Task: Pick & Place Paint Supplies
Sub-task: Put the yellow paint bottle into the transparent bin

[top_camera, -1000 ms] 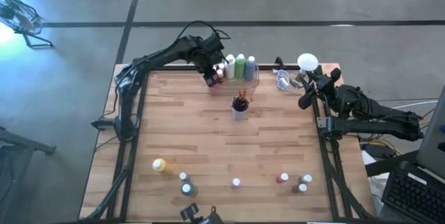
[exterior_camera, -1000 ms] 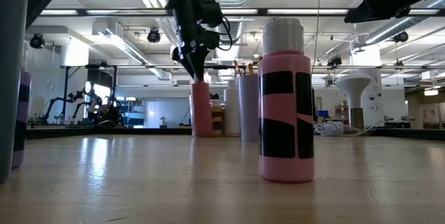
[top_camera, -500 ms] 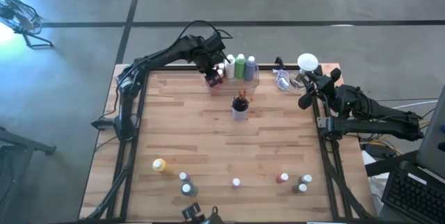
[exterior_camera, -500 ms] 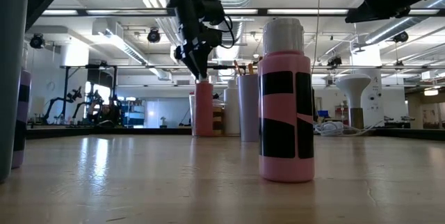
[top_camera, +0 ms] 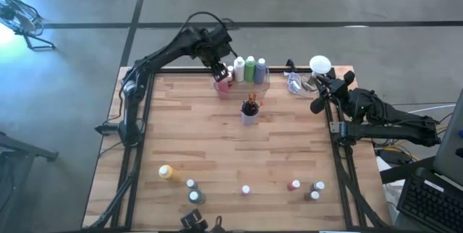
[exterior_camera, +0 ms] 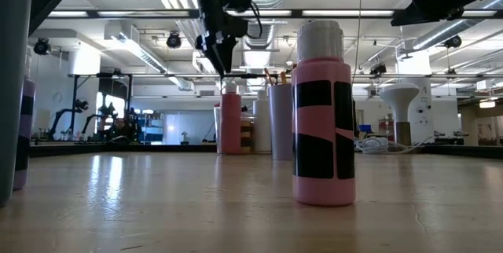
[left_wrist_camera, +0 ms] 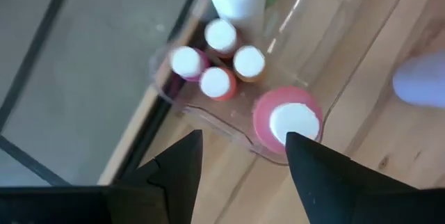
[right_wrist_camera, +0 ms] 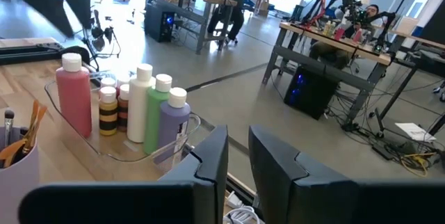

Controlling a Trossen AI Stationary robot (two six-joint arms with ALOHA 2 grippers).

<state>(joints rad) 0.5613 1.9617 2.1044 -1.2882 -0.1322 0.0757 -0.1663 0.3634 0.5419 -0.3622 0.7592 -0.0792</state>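
A clear tray (top_camera: pixel 247 82) at the table's far edge holds upright paint bottles: a tall pink one (top_camera: pixel 223 81), then white (top_camera: pixel 239 69), green (top_camera: pixel 249 68) and purple (top_camera: pixel 260 69), plus several small ones (left_wrist_camera: pixel 217 60). My left gripper (top_camera: pixel 218 65) hangs open above the pink bottle (left_wrist_camera: pixel 288 120), clear of its white cap (exterior_camera: pixel 229 89). A white cup of paintbrushes (top_camera: pixel 249 110) stands in front of the tray. My right gripper (top_camera: pixel 318 97) waits at the far right edge, its fingers (right_wrist_camera: pixel 212 161) a narrow gap apart with nothing between them.
Along the near edge a yellow bottle (top_camera: pixel 168 172) and several small bottles stand upright (top_camera: pixel 191 184) (top_camera: pixel 246 189) (top_camera: pixel 294 185) (top_camera: pixel 317 187). A white round lamp (top_camera: pixel 320 64) and clear plastic (top_camera: pixel 296 82) sit at the far right. The table's middle is bare wood.
My left gripper has let go of the tall pink bottle's top and risen straight up above it. The bottle stays upright in the tray's left end.
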